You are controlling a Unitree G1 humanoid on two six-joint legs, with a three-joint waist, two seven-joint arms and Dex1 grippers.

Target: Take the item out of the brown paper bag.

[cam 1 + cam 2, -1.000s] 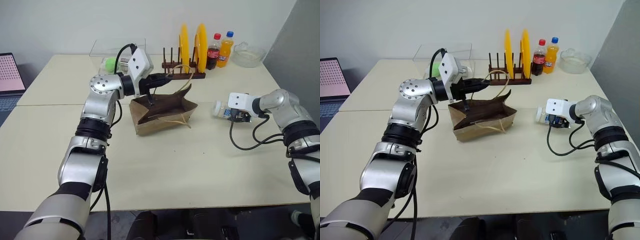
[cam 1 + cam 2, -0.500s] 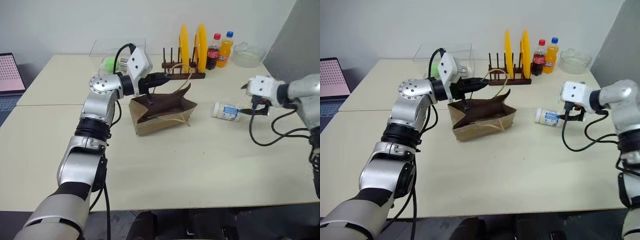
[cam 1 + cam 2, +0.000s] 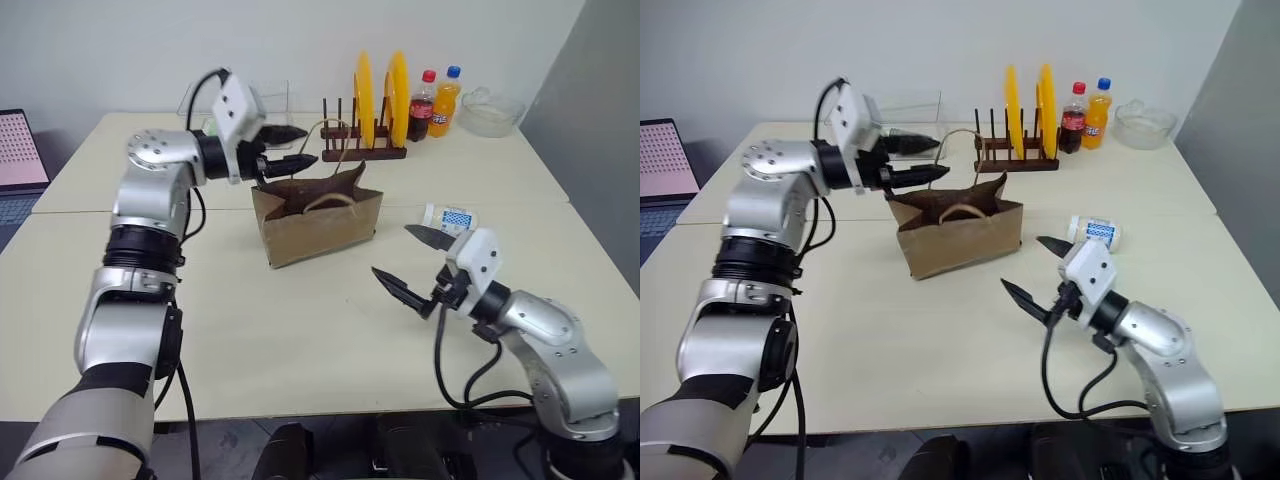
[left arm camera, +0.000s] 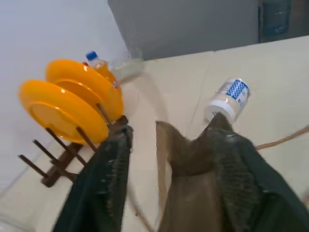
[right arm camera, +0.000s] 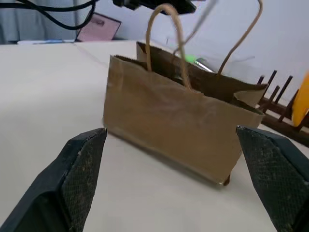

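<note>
The brown paper bag (image 3: 315,217) stands upright mid-table with its mouth open and its loop handles up. My left gripper (image 3: 289,147) hovers level at the bag's far left rim, fingers apart and empty. In the left wrist view the bag's rim (image 4: 186,157) lies between the fingers (image 4: 107,181) without touching them. The item (image 3: 448,217), a white cylinder with a blue label, lies on its side on the table to the right of the bag. My right gripper (image 3: 411,263) is open and empty near the table's front, in front of the item and facing the bag (image 5: 176,126).
A wooden rack with two yellow plates (image 3: 375,92) stands behind the bag. Cola (image 3: 427,100) and orange soda (image 3: 449,96) bottles and a glass bowl (image 3: 489,108) sit at the back right. A clear box with a green-lidded jar (image 3: 213,124) is behind my left arm, and a laptop (image 3: 20,150) lies far left.
My left gripper has opened and drawn back leftward and up from the bag's handle; the bag now stands straighter. My right arm swung away from the item, back toward the table's front.
</note>
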